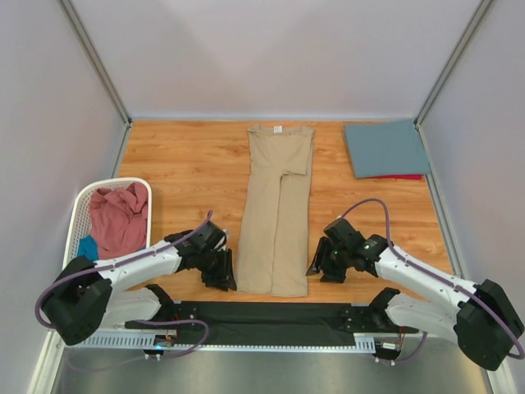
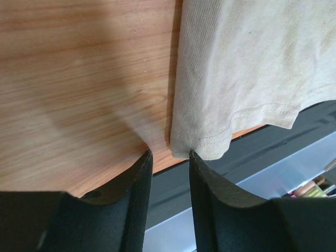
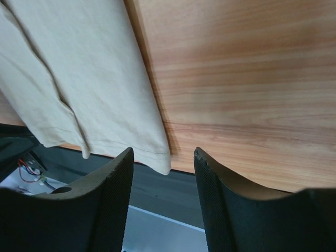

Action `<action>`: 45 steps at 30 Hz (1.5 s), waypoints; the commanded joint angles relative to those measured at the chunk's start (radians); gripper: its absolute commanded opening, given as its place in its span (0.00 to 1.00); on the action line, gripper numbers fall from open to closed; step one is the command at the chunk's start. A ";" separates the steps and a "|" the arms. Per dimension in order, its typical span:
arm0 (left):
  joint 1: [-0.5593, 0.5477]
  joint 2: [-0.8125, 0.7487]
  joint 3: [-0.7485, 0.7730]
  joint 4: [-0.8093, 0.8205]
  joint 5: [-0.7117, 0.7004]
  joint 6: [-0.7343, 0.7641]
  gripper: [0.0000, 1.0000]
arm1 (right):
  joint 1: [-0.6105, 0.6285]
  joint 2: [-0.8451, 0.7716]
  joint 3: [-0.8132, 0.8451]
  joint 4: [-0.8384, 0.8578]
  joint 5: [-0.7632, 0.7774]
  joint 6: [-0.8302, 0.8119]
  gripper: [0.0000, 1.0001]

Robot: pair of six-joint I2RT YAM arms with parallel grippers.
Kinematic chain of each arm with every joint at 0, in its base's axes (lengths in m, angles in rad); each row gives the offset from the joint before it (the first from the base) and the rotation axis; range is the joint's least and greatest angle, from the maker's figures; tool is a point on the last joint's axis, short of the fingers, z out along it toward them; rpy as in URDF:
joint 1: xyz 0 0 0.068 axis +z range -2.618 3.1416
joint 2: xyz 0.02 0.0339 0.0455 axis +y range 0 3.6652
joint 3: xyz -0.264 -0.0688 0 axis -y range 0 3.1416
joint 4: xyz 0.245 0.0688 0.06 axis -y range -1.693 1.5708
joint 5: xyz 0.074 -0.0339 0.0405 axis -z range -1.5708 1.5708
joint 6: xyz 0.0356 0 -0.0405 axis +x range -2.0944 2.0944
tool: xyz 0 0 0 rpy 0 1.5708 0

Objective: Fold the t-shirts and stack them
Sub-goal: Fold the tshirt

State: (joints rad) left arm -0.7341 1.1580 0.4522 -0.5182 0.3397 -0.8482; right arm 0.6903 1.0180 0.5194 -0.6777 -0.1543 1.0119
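A tan t-shirt [image 1: 275, 222], folded lengthwise into a long strip, lies flat down the middle of the wooden table, its white neck label at the far end. My left gripper [image 1: 223, 275] stands open at the shirt's near left hem corner. In the left wrist view [image 2: 169, 154], one fingertip [image 2: 192, 155] touches that corner of the tan cloth [image 2: 247, 63]. My right gripper [image 1: 318, 267] is open at the near right corner. In the right wrist view [image 3: 164, 150], the hem corner [image 3: 163, 165] shows in the gap between its fingers, ungripped.
A folded slate blue shirt [image 1: 385, 148] lies on a red one [image 1: 404, 176] at the back right. The white slatted basket [image 1: 82, 201] at the left holds a crumpled pink shirt [image 1: 119, 217] and a teal one [image 1: 88, 246]. A black mat [image 1: 262, 316] runs along the near edge.
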 commanded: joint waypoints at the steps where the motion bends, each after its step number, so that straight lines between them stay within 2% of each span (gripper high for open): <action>1: -0.011 0.025 -0.015 0.026 -0.011 -0.026 0.41 | 0.052 0.001 -0.032 0.095 0.025 0.091 0.51; 5: -0.010 -0.007 -0.023 -0.035 -0.070 -0.054 0.37 | 0.132 0.010 -0.059 0.098 0.065 0.140 0.51; 10: -0.010 -0.186 -0.015 -0.149 -0.185 -0.101 0.43 | 0.184 0.036 -0.110 0.193 0.067 0.198 0.50; 15: -0.011 -0.261 -0.012 -0.094 -0.136 -0.107 0.49 | 0.232 0.071 -0.094 0.175 0.094 0.228 0.45; 23: -0.011 -0.146 -0.075 0.047 0.005 -0.103 0.50 | 0.288 0.074 -0.084 0.129 0.130 0.271 0.40; 25: -0.011 -0.144 -0.081 0.047 -0.004 -0.098 0.50 | 0.296 0.065 -0.085 0.112 0.140 0.274 0.39; 28: -0.013 -0.138 -0.083 0.037 -0.024 -0.095 0.50 | 0.296 0.044 -0.099 0.109 0.150 0.283 0.32; 31: -0.011 -0.142 -0.084 0.061 -0.005 -0.103 0.50 | 0.296 0.036 -0.098 0.106 0.153 0.278 0.19; 32: -0.011 -0.156 -0.084 0.064 -0.007 -0.106 0.50 | 0.296 0.034 -0.094 0.102 0.153 0.275 0.11; 35: -0.013 -0.182 -0.084 0.053 -0.033 -0.129 0.51 | 0.296 0.033 -0.093 0.089 0.153 0.266 0.00; 42: -0.011 -0.170 -0.110 0.090 -0.042 -0.160 0.51 | 0.295 0.011 -0.104 0.093 0.187 0.261 0.00; 45: -0.011 -0.124 -0.127 0.129 -0.018 -0.170 0.47 | 0.296 0.002 -0.110 0.096 0.188 0.264 0.00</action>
State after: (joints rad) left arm -0.7437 0.9985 0.3473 -0.4385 0.3164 -0.9958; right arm 0.9806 1.0424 0.4217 -0.5831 -0.0059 1.2709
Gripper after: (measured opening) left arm 0.484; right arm 0.011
